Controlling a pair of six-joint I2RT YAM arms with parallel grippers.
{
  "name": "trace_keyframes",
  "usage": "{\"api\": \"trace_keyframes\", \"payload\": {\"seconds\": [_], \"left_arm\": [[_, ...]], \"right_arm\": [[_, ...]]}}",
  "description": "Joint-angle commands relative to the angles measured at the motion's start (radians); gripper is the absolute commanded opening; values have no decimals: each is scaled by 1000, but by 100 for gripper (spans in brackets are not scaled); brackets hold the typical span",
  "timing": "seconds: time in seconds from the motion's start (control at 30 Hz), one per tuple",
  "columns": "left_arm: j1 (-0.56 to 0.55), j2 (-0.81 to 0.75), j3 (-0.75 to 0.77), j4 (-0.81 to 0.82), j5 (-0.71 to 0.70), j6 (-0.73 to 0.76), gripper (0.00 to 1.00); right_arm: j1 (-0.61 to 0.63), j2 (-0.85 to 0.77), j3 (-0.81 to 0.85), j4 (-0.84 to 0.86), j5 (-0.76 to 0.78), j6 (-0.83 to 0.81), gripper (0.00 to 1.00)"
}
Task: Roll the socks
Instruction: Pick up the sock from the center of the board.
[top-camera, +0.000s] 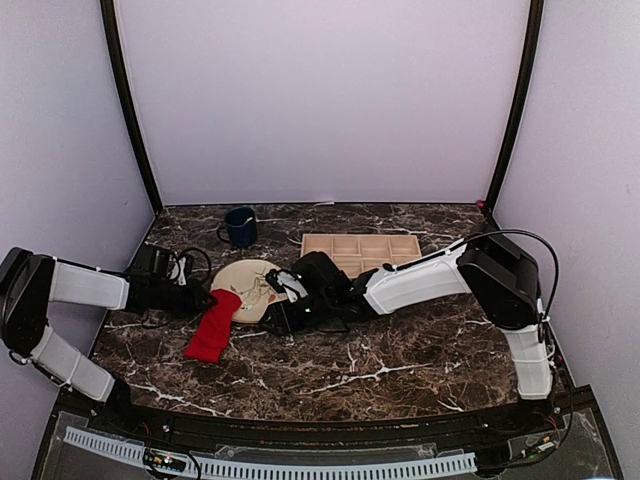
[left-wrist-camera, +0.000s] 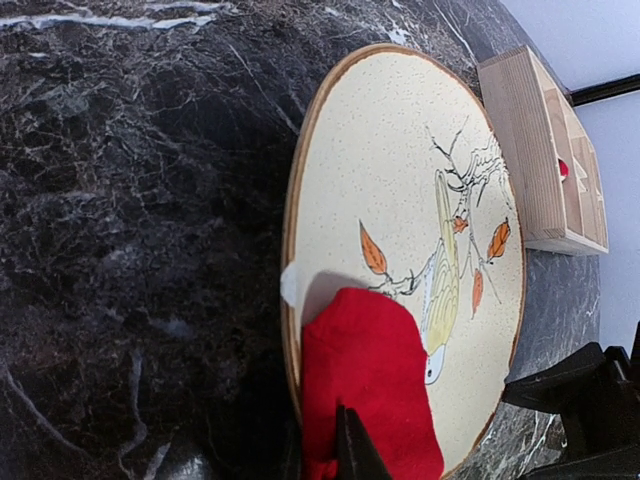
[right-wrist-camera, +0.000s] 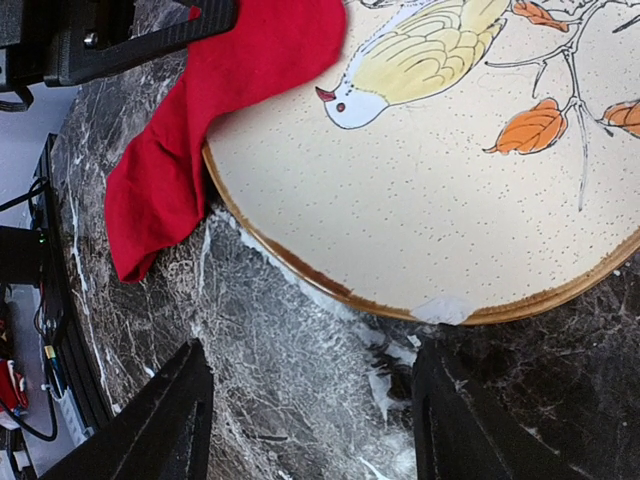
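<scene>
Red sock (top-camera: 210, 330) hung off the plate (top-camera: 245, 275), left gripper (top-camera: 205, 297) pinching its end, right gripper (right-wrist-camera: 310, 350) wide, empty; grasp stage, I judged, curling it over due next.

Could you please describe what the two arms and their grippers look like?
Both arms have white, boxy link covers between bulky black joints: the left arm and the right arm. A thin black cable loops over the right arm's elbow. The left gripper and right gripper are black, the right one's fingers flat and wedge-shaped. No markings are legible.
</scene>
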Motion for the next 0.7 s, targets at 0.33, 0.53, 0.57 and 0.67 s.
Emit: {"api": "trace_keyframes", "payload": {"seconds": [0.33, 0.53, 0.57, 0.67], "left_arm": [[-2, -113, 6, -82, -17, 40, 14], [-3, -49, -2, -50, -3, 36, 19], [-2, -43, -3, -46, -2, 34, 21], [-3, -34, -7, -32, 16, 27, 27]], "right_arm": [[9, -15, 18, -2, 12, -5, 62], [9, 29, 63, -34, -6, -7, 59], [9, 37, 70, -36, -7, -8, 59], [9, 73, 108, -54, -12, -13, 58]]}}
